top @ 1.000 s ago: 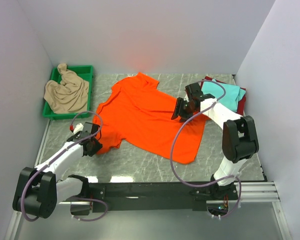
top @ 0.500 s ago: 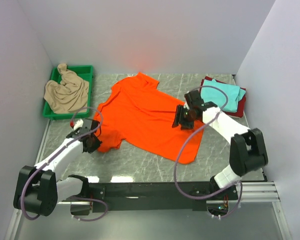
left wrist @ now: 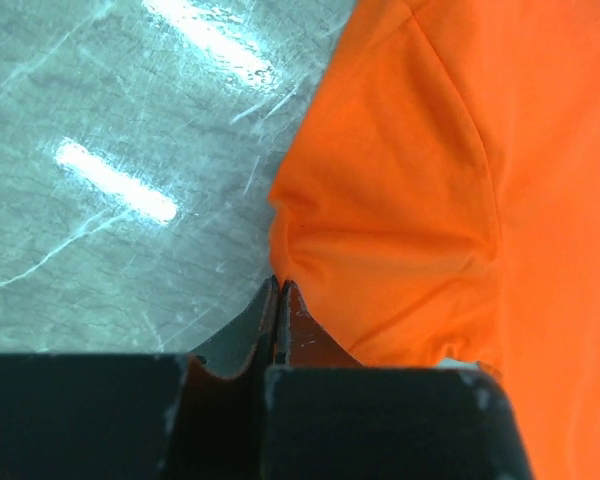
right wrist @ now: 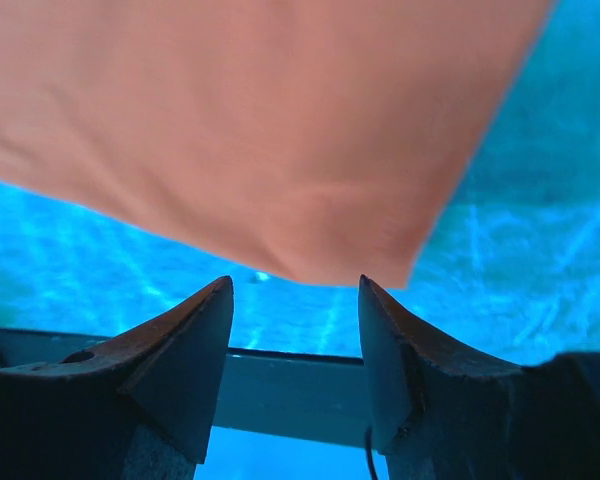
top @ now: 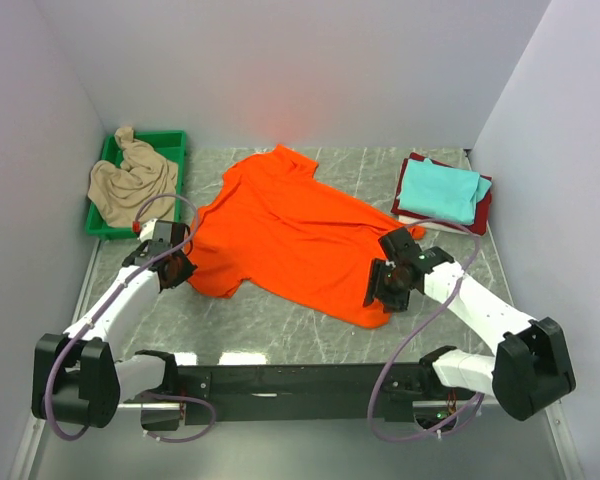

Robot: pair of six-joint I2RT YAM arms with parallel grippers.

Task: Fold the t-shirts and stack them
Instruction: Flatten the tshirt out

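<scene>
Recording orange t-shirt [top: 290, 235] lying spread open and unfolded across the middle of the marbled tabletop [top: 280, 322], sleeves toward the left, hem toward the near right.

Noting left gripper [left wrist: 280, 290] pressed fully shut on the edge of the near sleeve [left wrist: 380, 230], cloth puckering in fine creases toward the tips.

Noting right gripper [right wrist: 295, 288] standing wide apart and holding nothing, fingers low over the table, hem corner [right wrist: 370, 240] lying just ahead of the gap between them.

Logging teal t-shirt [top: 440, 190] folded on top of dark red t-shirt [top: 483, 212] at far right, right next to the orange t-shirt's far hem corner. Logging beige t-shirt [top: 130, 185] bunched in the green plastic tray [top: 145, 134] at far left.

Judging the orange fabric a thin, light, matte knit, wholly limp: draping, wrinkling, sagging between any two held points, probably sliding easily over the glossy stone.

Recommending pinches at edges and corners, namely sleeve hem and bottom corner, taking the cloth low against the table and holding the span taut while carrying it over.
</scene>
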